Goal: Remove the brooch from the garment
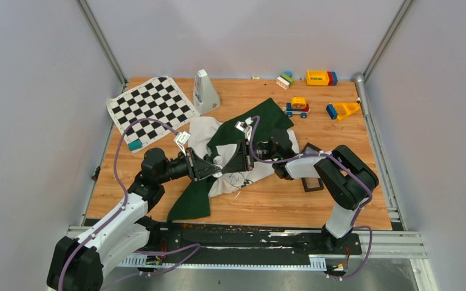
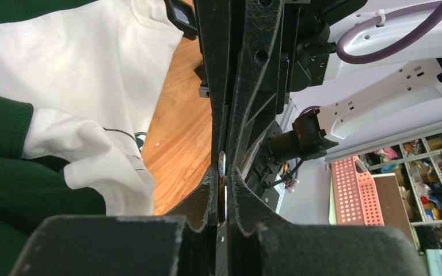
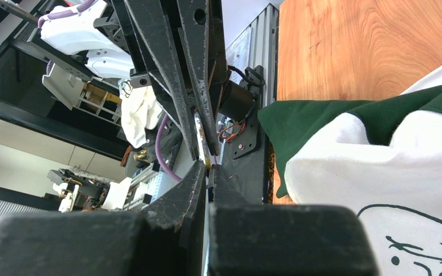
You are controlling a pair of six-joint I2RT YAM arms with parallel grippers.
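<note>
The garment (image 1: 203,130), white with dark green sleeves, lies crumpled mid-table; it also shows as the garment (image 2: 92,69) and the garment (image 3: 391,161). Just above its white chest my two grippers meet tip to tip. In the left wrist view the brooch (image 2: 223,190) is a thin yellowish-gold disc seen edge-on. My left gripper (image 2: 223,172) is shut on it, clear of the cloth. The disc's upper edge runs into the tips of my right gripper (image 2: 224,150). In the right wrist view my right gripper (image 3: 208,168) is shut, with a gold sliver of the brooch (image 3: 208,161) at its tips. From above, the left gripper (image 1: 217,170) faces the right gripper (image 1: 229,167).
A black-and-white chequered mat (image 1: 151,106) lies back left, with a white wedge-shaped object (image 1: 205,91) beside it. Toy blocks (image 1: 321,77), a toy car (image 1: 297,107) and a yellow-blue toy (image 1: 343,110) sit back right. A small black tray (image 1: 311,182) lies under the right arm.
</note>
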